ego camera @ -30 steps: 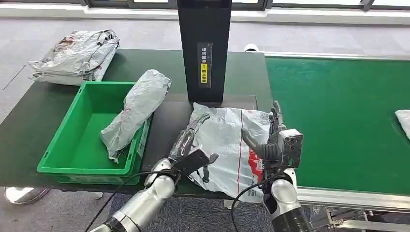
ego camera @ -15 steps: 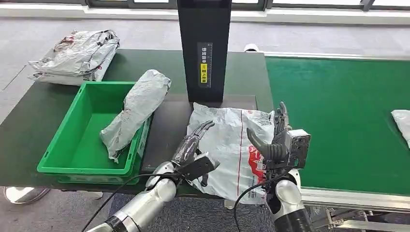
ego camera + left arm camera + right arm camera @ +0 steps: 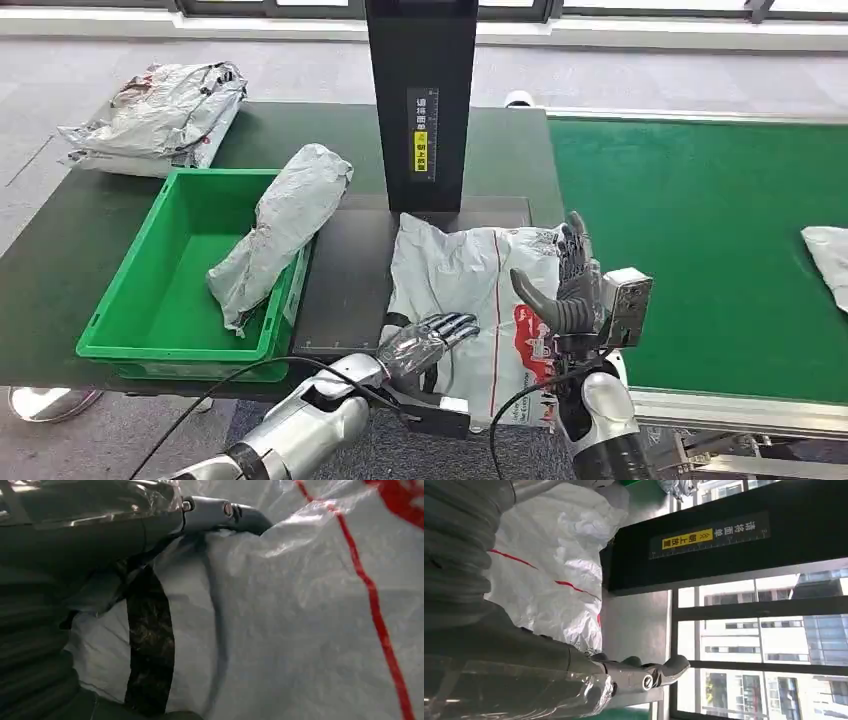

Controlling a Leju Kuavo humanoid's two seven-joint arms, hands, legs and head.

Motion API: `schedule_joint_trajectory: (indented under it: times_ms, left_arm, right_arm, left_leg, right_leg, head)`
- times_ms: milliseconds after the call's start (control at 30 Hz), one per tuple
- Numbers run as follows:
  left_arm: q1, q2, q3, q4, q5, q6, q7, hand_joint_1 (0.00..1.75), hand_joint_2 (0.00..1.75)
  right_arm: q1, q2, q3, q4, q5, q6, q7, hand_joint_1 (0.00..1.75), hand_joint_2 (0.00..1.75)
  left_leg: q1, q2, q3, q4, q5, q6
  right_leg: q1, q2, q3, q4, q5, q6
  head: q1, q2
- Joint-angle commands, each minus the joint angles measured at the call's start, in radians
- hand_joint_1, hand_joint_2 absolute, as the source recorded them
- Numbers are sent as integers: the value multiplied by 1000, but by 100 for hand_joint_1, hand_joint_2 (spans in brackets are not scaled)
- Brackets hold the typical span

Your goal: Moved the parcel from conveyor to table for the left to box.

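The white parcel [image 3: 465, 285] with red print lies flat on the dark table [image 3: 60, 260], in front of the black post and beside the conveyor's edge. My left hand [image 3: 425, 343] rests on its near left corner, fingers spread and pointing toward the conveyor. In the left wrist view one of the fingers [image 3: 220, 514] lies across the crinkled white parcel [image 3: 300, 630]. My right hand [image 3: 570, 290] stands upright at the parcel's right edge, fingers apart, holding nothing. The right wrist view shows the right hand [image 3: 574, 680] clear of the parcel [image 3: 549, 580].
A green box [image 3: 130, 310] sits left of the parcel, with a grey parcel [image 3: 280, 230] leaning over its right rim. Grey parcels [image 3: 160, 115] are piled at the back left. The black post [image 3: 420, 100] stands behind. The green conveyor [image 3: 720, 250] carries another parcel [image 3: 828, 255] at its right.
My left hand has drawn back to the parcel's near corner and turned its fingers toward the conveyor. My right hand has shifted slightly right. The conveyor parcel has crept left.
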Motion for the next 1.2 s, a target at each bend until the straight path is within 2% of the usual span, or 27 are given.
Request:
schedule_joint_trajectory:
  times_ms: [33,367,400,567,733,800,833,867,933,1067,1200]
  left_arm:
    - [-63,29,-120,152,-12,-21,7,0,175]
    - [-63,29,-120,152,-12,-21,7,0,175]
    - [-71,34,-128,159,-19,-74,12,175,175]
    - [-73,41,-29,83,0,48,-6,175,175]
    - [-29,37,102,-120,82,151,-25,175,175]
    - [-17,48,114,-193,95,160,-35,175,175]
    - [-16,27,275,-480,382,248,-137,175,175]
    - [-45,65,256,-625,360,218,0,175,175]
    - [-101,71,260,-688,320,189,99,175,175]
    - [-144,14,238,-618,227,237,87,175,175]
    - [-139,-13,230,-648,212,268,78,175,175]
  right_arm:
    - [-21,-6,-60,70,1,6,-2,0,175]
    - [-21,-6,-60,70,1,6,-2,0,175]
    - [-8,-10,-55,61,-6,15,-6,0,175]
    - [55,-15,-46,-18,-16,-4,-16,0,175]
    - [74,-5,-38,-51,-31,-28,-5,0,175]
    - [75,-3,-35,-58,-34,-33,-5,0,175]
    - [124,26,-88,-146,-59,-90,-13,0,175]
    - [137,35,-103,-186,-57,-85,7,0,175]
    - [122,70,-140,-230,-28,-74,52,0,175]
    - [95,114,-222,-288,23,-77,95,0,175]
    - [122,138,-283,-355,41,-65,111,0,175]
  left_leg:
    - [0,2,4,-2,0,0]
    - [0,4,5,-3,0,1]
    - [0,3,5,-3,0,0]
    - [0,0,5,-1,0,0]
    - [0,2,5,-1,0,0]
    - [0,3,4,-1,0,0]
    - [0,2,3,-1,0,0]
    - [0,4,4,-1,0,0]
    - [1,-2,-5,4,1,-1]
    - [0,3,-4,2,1,-1]
    - [0,-2,-3,1,2,-1]
  right_leg:
    - [1,-3,4,-2,0,-1]
    - [1,-2,6,-3,1,-1]
    - [0,-2,6,-2,0,-1]
    - [1,-3,7,-2,0,-1]
    - [1,-3,5,-1,0,-1]
    - [1,-3,5,-1,0,-1]
    - [0,-3,4,0,0,-1]
    - [1,-3,4,-1,0,-2]
    - [2,-6,-4,3,0,-1]
    - [1,-2,-4,2,1,-3]
    - [1,-5,-2,1,0,-2]
  head:
    - [0,0]
    - [0,0]
    - [0,0]
    - [0,0]
    - [0,0]
    - [0,0]
    - [0,0]
    - [0,0]
    - [0,0]
    - [0,0]
    - [0,0]
